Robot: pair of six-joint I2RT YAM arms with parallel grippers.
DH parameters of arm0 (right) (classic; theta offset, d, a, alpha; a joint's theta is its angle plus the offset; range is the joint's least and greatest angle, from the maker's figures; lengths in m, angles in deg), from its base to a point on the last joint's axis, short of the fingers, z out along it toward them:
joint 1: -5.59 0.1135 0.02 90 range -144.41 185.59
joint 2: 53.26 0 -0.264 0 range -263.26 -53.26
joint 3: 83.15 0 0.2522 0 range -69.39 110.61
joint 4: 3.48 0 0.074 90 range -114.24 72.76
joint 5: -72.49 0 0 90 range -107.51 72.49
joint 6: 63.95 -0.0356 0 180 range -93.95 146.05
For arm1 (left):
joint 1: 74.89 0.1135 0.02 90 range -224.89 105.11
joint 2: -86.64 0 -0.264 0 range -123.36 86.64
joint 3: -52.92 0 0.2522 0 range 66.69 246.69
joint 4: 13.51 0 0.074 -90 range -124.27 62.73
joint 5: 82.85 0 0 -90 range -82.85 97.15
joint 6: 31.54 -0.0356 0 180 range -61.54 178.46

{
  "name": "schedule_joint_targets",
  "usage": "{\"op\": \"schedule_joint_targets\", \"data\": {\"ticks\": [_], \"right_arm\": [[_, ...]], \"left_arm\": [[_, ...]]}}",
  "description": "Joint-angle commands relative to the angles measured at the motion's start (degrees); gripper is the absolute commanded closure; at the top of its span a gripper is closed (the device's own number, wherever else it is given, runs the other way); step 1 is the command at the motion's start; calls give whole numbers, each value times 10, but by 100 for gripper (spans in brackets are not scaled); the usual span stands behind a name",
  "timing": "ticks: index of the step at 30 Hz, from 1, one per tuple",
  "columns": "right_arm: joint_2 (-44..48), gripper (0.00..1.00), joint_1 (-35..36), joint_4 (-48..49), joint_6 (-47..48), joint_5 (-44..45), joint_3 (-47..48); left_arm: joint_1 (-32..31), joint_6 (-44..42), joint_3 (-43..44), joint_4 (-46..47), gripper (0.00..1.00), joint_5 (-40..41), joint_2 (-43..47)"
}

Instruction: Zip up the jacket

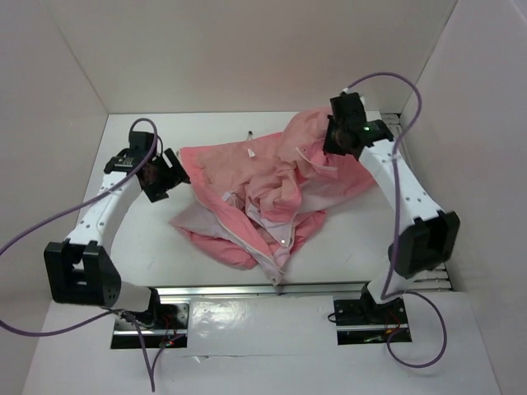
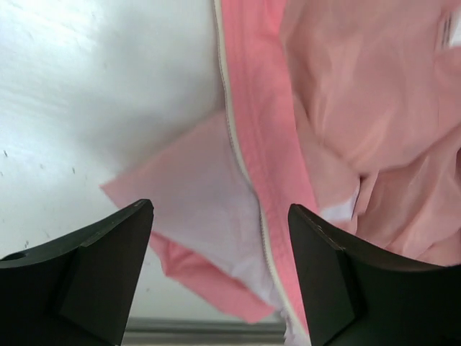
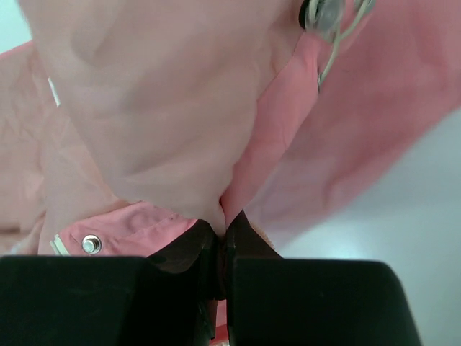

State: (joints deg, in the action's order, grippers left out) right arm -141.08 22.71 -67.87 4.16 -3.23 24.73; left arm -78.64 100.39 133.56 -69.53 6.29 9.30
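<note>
The salmon-pink jacket (image 1: 263, 189) lies crumpled on the white table, its pale lining and light zipper (image 1: 247, 226) running toward the near edge. My left gripper (image 1: 174, 174) hovers at the jacket's left edge, open and holding nothing. In the left wrist view the zipper (image 2: 241, 158) and a lining flap (image 2: 202, 202) lie beneath the spread fingers (image 2: 220, 209). My right gripper (image 1: 333, 136) is at the jacket's far right, shut on a lifted fold of fabric. In the right wrist view the fabric (image 3: 158, 108) bunches into the closed jaws (image 3: 223, 231).
White walls enclose the table on three sides. A metal rail (image 1: 247, 290) runs along the near edge by the arm bases. A small dark object (image 1: 249, 133) lies at the back. A snap (image 3: 91, 244) and a cord toggle (image 3: 324, 14) show on the jacket.
</note>
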Motion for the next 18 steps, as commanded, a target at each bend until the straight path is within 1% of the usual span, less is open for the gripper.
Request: {"op": "schedule_joint_targets", "data": {"ticks": [1,2,3,4,5,6,7,9,10,11,12,14,15,16,18], "right_arm": [[-76,100,-6,141,-18,-39,17],[-115,100,-6,152,-25,-46,22],[-132,99,-6,166,-31,-53,22],[-149,94,-6,177,-39,-61,27],[-167,85,-1,198,-39,-67,27],[-196,83,-1,208,-39,-76,27],[-212,83,-1,208,-44,-76,27],[-243,70,-1,177,-51,-62,53],[-243,63,-1,162,-51,-62,61],[-243,45,-1,153,-46,-54,61],[-232,36,-1,148,-46,-47,55],[-179,22,-1,153,-32,-31,25],[-160,17,-1,153,-32,-31,15],[-122,12,-1,153,-32,-24,10],[-87,10,-1,136,-26,-18,2]], "left_arm": [[26,-13,47,32,12,12,-75],[32,-13,55,45,8,12,-93],[32,-13,71,53,8,6,-111],[32,-13,82,59,7,6,-130],[32,-13,91,59,6,0,-150],[32,-13,102,59,6,0,-188],[32,-13,119,65,6,-9,-206],[32,-8,132,72,6,-28,-252],[32,-8,142,79,6,-37,-265],[32,-8,142,79,6,-45,-277],[32,-8,150,86,6,-52,-287],[32,-8,157,95,6,-61,-314],[32,-8,165,100,8,-61,-322],[32,-8,171,100,8,-70,-332],[32,-2,191,100,12,-77,-363]]}}
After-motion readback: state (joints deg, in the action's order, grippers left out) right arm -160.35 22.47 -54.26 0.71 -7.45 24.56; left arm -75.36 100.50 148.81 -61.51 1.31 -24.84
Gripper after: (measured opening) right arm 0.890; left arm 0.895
